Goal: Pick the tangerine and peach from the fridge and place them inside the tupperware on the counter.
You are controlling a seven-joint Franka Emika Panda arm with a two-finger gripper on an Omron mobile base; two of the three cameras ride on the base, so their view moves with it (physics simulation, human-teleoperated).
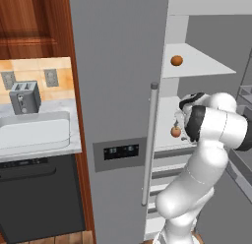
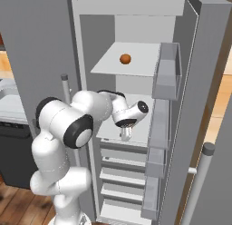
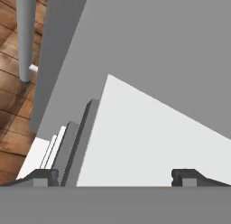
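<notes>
The fridge (image 2: 181, 47) stands open and the arm reaches into it, with the gripper (image 2: 126, 133) pointing down over the middle shelf (image 3: 149, 142). In the hand view the two fingertips (image 3: 43, 177) sit wide apart at the bottom edge, so the gripper is spread and holds nothing; bare white shelf lies between them. The peach (image 1: 175, 132) rests on this same middle shelf, low and just beside the gripper, on its side toward the fridge handle (image 1: 150, 144) as the left base view shows it; whether the fingers already straddle it I cannot tell, since it is hidden behind the hand from the right. The tangerine (image 2: 125, 59) lies on the shelf above, well over the gripper and slightly toward the back wall. Both fruits are round, so neither has a long axis to line the fingers up with; what matters is the short sideways and downward offset to the peach, which looks like the nearer target. The tupperware (image 1: 34, 132) sits on the tabletop (image 1: 74, 144) far off to the gripper's handle side, beyond the closed fridge door, just in front of the toaster (image 1: 24, 97). The dark display panel (image 1: 120, 151) carries small pale marks too blurred to read, and no brand or label is legible anywhere.
</notes>
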